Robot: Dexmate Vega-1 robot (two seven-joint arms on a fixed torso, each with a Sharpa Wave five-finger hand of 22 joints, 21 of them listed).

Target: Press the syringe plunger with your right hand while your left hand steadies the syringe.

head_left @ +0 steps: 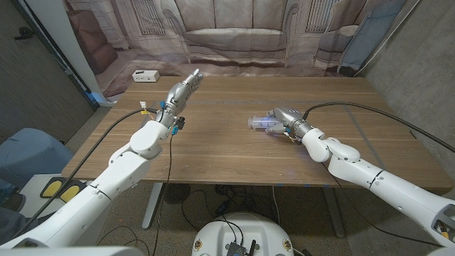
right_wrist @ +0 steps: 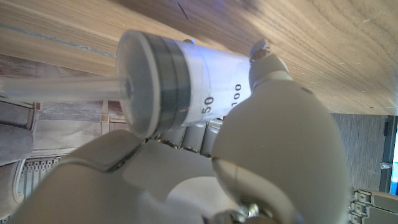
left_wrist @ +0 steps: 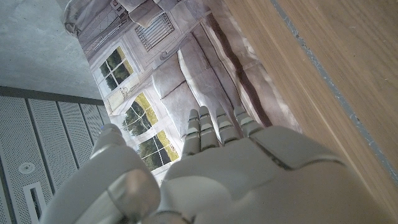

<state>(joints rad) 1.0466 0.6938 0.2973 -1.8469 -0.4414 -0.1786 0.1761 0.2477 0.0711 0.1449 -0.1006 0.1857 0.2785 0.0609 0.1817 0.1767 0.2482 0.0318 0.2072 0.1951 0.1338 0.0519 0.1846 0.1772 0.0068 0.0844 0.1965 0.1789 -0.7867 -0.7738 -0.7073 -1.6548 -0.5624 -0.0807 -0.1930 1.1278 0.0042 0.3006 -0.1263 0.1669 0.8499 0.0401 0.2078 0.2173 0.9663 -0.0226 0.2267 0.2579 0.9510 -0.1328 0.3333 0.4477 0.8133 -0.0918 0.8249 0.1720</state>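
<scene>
A clear plastic syringe [head_left: 260, 123] with printed scale marks and a dark plunger seal lies level just above the table, right of centre. My right hand [head_left: 286, 121] grips its barrel. In the right wrist view the syringe [right_wrist: 186, 81] fills the middle, its clear plunger rod reaching away from the seal, with my right hand [right_wrist: 273, 143] wrapped round the barrel. My left hand [head_left: 183, 90] is raised over the table's left part, far from the syringe, fingers straight and apart, holding nothing. The left wrist view shows that left hand [left_wrist: 211, 162] from behind, fingers extended.
A white power strip [head_left: 144, 75] lies at the table's far left corner. A printed backdrop of a sofa hangs behind the wooden table [head_left: 234, 160]. Cables run along both arms.
</scene>
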